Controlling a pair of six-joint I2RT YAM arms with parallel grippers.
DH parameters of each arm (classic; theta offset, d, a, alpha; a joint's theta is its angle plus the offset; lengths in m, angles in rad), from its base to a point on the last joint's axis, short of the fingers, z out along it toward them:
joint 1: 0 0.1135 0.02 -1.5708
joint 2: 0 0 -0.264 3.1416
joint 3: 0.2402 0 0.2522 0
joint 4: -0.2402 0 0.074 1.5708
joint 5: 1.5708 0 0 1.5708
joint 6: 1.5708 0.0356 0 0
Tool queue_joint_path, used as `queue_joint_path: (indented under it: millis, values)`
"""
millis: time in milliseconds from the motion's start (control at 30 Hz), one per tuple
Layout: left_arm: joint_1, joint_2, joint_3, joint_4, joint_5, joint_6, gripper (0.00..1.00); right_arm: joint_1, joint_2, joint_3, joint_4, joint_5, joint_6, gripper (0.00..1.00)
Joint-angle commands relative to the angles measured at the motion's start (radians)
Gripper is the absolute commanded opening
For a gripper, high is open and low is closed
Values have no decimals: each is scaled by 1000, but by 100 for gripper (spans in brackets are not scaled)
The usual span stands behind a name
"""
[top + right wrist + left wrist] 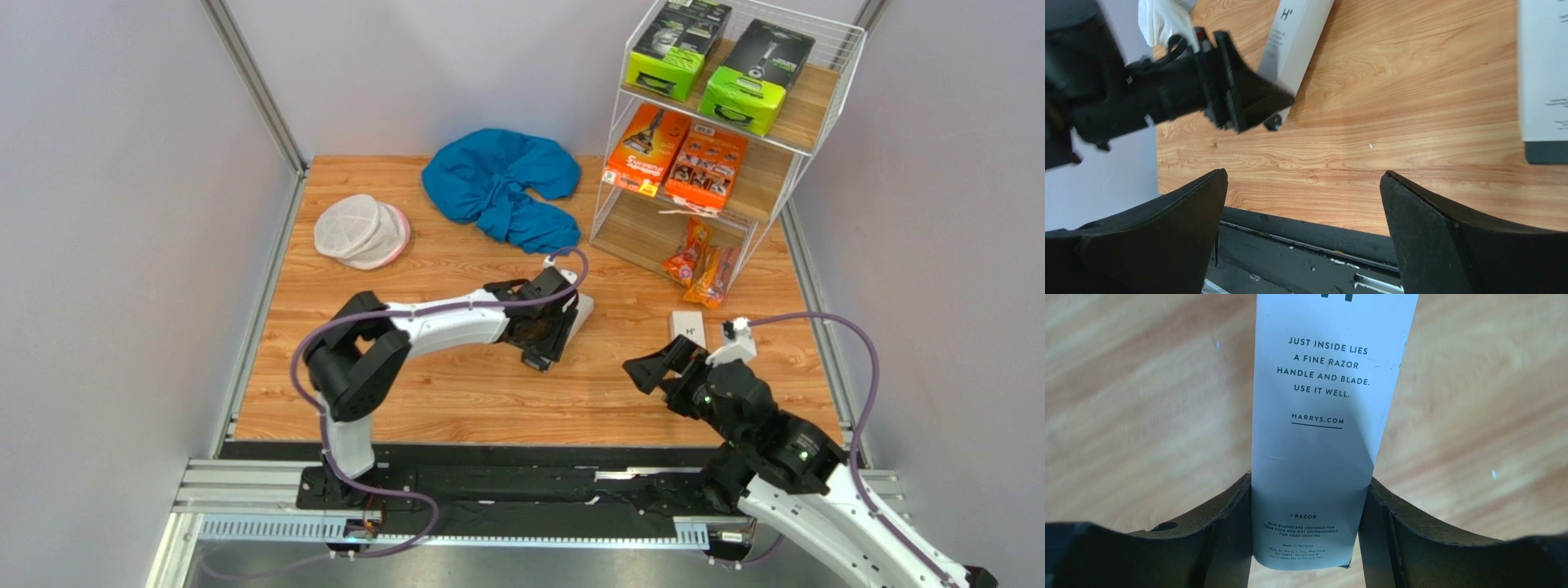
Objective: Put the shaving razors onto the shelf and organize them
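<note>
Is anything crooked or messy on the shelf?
Yes. The orange bags on the shelf's bottom board lie slanted and poke out past its front edge toward the table. The green boxes on top and the orange cartons in the middle sit in tidy pairs.

Plain pale lilac walls (pixel 123 184) enclose a wood-grain tabletop (pixel 466 392) framed by aluminium posts (pixel 253 80).

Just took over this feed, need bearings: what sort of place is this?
Probably a walled robot test cell staged like a shop: plain pale lilac panel walls, wood-grain tabletop, white wire-frame shelf holding lime-green-and-black razor boxes.
</note>
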Motion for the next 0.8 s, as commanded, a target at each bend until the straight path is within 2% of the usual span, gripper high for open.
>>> queue_joint_path:
  millis: [0, 133, 233, 400, 567, 700, 767]
  values:
    - [-48, -219, -108, 70, 27, 7, 22, 0, 105, -36, 280, -60, 3, 100]
    - [-120, -383, -207, 93, 50, -9, 22, -7, 199, -62, 445, -108, 17, 100]
    - [-175, -450, -233, 75, 42, -19, 22, -9, 234, -76, 542, -135, 12, 100]
    - [-217, -555, -265, 85, 30, -39, 22, -11, 268, -90, 632, -149, 12, 100]
    - [-240, -593, -265, 68, 19, -26, 20, -12, 283, -105, 657, -146, 41, 99]
    - [-265, -655, -297, 97, 21, -18, 19, -14, 295, -114, 669, -154, 55, 90]
    - [-269, -675, -316, 114, 27, -19, 19, -14, 297, -120, 680, -159, 58, 70]
